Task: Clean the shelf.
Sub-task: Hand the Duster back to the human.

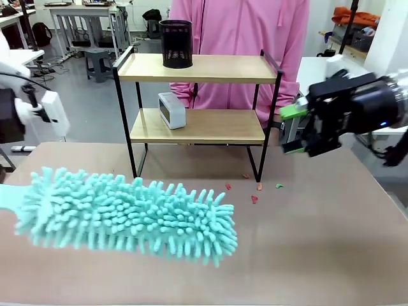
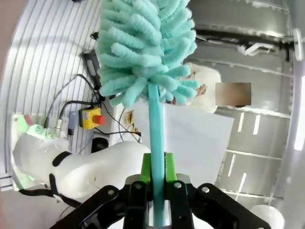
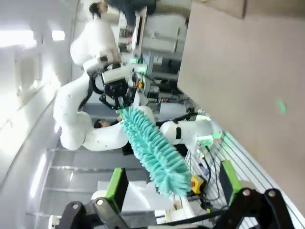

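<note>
The shelf (image 1: 197,68) stands at the table's far middle, two light wooden boards in a black frame. A black mesh cup (image 1: 175,43) sits on its top board and a small white device (image 1: 171,109) on the lower one. A fluffy teal duster (image 1: 127,213) hangs well above the near table, its handle running off the left edge. In the left wrist view my left gripper (image 2: 157,179) is shut on the duster handle (image 2: 156,138). My right gripper (image 1: 292,130) hovers open and holding nothing, just right of the shelf's lower board; its green pads (image 3: 116,187) stand wide apart.
A person in a pink top (image 1: 236,32) stands right behind the shelf. Small red and green scraps (image 1: 255,191) lie on the brown tabletop (image 1: 319,242) by the shelf's right front leg. White tables and gear stand farther off at both sides.
</note>
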Action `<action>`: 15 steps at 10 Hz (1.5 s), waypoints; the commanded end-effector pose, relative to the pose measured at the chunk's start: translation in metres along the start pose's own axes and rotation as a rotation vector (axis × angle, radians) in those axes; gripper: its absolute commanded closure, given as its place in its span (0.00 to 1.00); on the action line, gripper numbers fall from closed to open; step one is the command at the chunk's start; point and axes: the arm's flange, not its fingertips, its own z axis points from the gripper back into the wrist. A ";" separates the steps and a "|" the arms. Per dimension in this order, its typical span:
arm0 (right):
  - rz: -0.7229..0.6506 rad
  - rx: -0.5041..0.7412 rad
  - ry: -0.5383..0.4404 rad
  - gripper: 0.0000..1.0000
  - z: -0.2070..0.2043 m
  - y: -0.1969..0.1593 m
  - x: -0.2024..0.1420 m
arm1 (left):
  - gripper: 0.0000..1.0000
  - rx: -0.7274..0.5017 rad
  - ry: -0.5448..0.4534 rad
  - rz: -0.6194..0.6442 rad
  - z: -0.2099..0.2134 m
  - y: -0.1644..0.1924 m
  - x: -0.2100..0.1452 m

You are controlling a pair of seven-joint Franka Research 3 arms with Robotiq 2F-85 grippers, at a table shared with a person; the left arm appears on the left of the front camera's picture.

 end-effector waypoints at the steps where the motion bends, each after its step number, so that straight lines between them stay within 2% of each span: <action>1: 0.053 0.114 0.099 0.00 -0.045 0.005 -0.017 | 0.88 -0.005 -0.024 -0.049 -0.002 -0.020 -0.001; 3: 0.071 0.157 0.119 0.00 -0.075 0.007 -0.032 | 0.88 -0.019 -0.005 -0.066 0.000 -0.020 0.003; 4: 0.081 0.122 0.172 0.00 -0.078 0.004 -0.041 | 0.88 -0.029 -0.006 -0.076 -0.001 -0.020 0.003; 5: 0.034 0.098 0.127 0.00 -0.064 0.019 -0.012 | 0.88 -0.025 -0.016 -0.073 0.000 -0.021 0.000; 6: 0.034 0.098 0.127 0.00 -0.064 0.019 -0.012 | 0.88 -0.036 -0.013 -0.076 -0.001 -0.021 -0.002; 7: 0.045 0.101 0.159 0.00 -0.077 0.021 -0.017 | 0.88 -0.036 -0.014 -0.076 0.001 -0.019 -0.002; 8: 0.045 0.144 0.257 0.00 -0.090 0.020 -0.024 | 0.88 -0.034 -0.019 -0.070 0.000 -0.019 -0.001; 10: 0.057 0.178 0.372 0.00 -0.120 0.017 -0.036 | 0.88 -0.038 -0.036 -0.071 0.001 -0.019 0.000; 13: 0.069 0.218 0.462 0.00 -0.148 0.017 -0.050 | 0.88 -0.041 -0.021 -0.064 0.001 -0.016 0.001; 15: 0.067 0.221 0.456 0.00 -0.154 0.014 -0.048 | 0.88 -0.047 -0.015 -0.070 -0.001 -0.016 0.002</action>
